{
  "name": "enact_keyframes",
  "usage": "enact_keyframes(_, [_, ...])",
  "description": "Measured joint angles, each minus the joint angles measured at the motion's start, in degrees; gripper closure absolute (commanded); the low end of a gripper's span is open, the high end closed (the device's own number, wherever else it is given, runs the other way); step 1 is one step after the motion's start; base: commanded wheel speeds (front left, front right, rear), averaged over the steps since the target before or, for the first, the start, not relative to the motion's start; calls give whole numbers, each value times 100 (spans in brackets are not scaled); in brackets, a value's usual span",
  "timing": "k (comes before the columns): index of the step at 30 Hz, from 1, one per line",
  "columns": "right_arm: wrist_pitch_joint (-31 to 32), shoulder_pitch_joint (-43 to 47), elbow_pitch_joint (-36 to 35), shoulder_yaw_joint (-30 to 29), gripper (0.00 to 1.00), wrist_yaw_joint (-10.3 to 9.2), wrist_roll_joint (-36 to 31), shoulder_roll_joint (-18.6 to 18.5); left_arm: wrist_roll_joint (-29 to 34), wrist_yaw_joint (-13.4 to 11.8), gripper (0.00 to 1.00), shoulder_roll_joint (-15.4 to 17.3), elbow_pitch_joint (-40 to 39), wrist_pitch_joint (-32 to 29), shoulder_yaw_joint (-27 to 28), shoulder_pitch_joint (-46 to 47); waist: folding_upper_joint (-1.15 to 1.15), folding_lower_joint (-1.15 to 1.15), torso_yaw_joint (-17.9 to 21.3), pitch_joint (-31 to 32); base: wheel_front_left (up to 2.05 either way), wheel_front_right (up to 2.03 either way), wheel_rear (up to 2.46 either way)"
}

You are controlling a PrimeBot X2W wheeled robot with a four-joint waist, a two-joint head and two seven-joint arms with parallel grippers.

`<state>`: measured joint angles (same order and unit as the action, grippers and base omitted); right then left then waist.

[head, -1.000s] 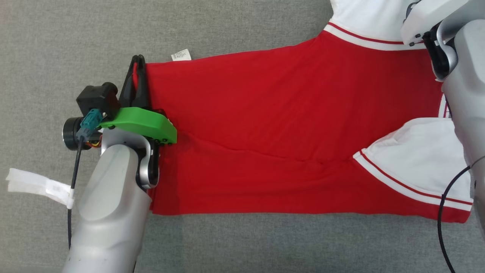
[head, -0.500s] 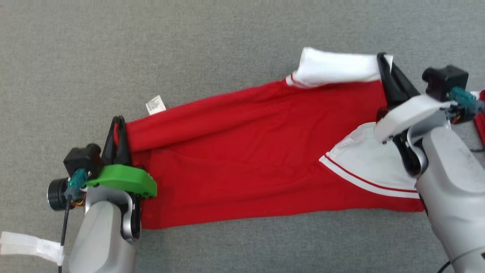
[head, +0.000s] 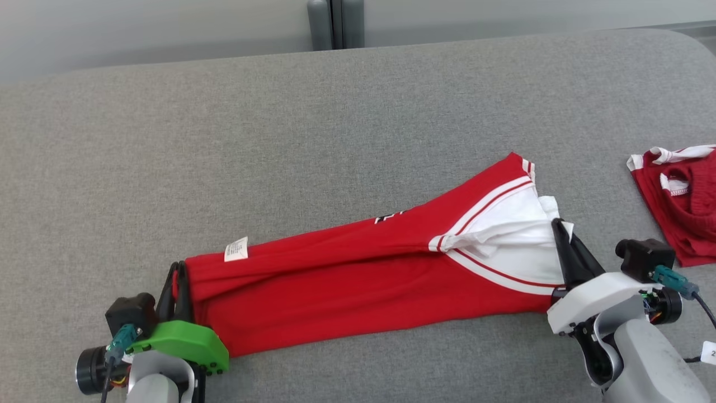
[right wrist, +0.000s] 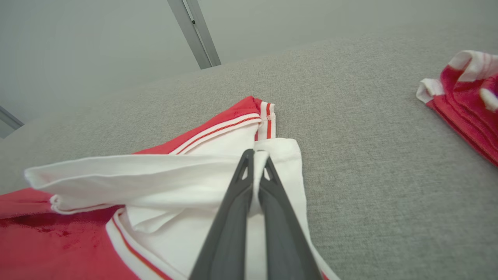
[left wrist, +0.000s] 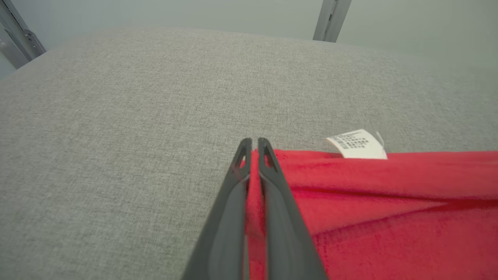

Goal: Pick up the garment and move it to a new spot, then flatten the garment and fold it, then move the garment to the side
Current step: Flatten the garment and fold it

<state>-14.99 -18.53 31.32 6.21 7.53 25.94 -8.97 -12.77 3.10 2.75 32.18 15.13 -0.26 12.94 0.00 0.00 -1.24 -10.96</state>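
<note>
The garment (head: 358, 280) is a red shirt with white, red-striped sleeves, folded lengthwise into a long band across the grey cushion. A white care label (head: 236, 249) sticks out near its left end. My left gripper (head: 178, 268) is shut on the red hem at that end, with red cloth pinched between its fingers (left wrist: 233, 202) in the left wrist view. At the other end my right gripper (head: 561, 229) is shut on the white sleeve cloth (right wrist: 218, 182), which bunches around its fingers (right wrist: 280, 217).
The grey cushioned surface (head: 279, 140) stretches wide behind the garment, ending at a pale wall with a metal post (head: 334, 22). A second red and white garment (head: 682, 207) lies crumpled at the far right edge.
The camera has tilted up, so the whole picture shifted. Both grippers, still shut on the garment's ends, have drawn toward me, and the far half now lies folded over the near half.
</note>
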Motion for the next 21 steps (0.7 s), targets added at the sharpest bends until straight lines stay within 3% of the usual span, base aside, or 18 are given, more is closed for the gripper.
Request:
enact_keyframes(1, [-1, 72, -13, -44, 100, 0, -33, 27, 14, 1, 100, 0, -2, 0, -3, -63, 0, 0, 9, 41, 0, 0, 0])
enact_keyframes(2, [0, 141, -14, -102, 100, 0, -59, 63, 23, 2, 69, -1, -11, 0, -16, -127, 0, 0, 15, 78, 0, 0, 0])
enact_keyframes(3, [-1, 184, -12, -165, 99, 0, -99, 90, 18, 2, 23, -1, -32, 0, -27, -192, 0, 0, 19, 105, 0, 0, 0])
enact_keyframes(4, [0, 231, 10, -219, 56, 0, -155, 104, -29, -2, 0, -1, -40, 0, -51, -268, 0, 0, 23, 138, 0, 0, 0])
enact_keyframes(5, [-1, 266, 29, -248, 0, 0, -190, 120, -85, -21, 0, -2, -65, 0, -62, -349, 0, 0, 25, 167, 0, 0, 0])
enact_keyframes(10, [-1, 339, -11, -481, 0, 0, -223, 292, 124, -374, 0, 11, -635, 1, -175, -702, 0, 0, 13, 282, 0, 0, 0])
enact_keyframes(13, [-1, 469, -32, -683, 0, -1, -313, 356, -69, -575, 0, 0, -890, 0, -298, -1045, 0, 0, -12, 361, 0, 0, 0])
enact_keyframes(21, [0, 512, 157, -773, 0, -1, -887, 446, -294, -767, 0, 1, -1063, 0, -644, -1258, 0, 0, -152, 493, 0, 0, 0])
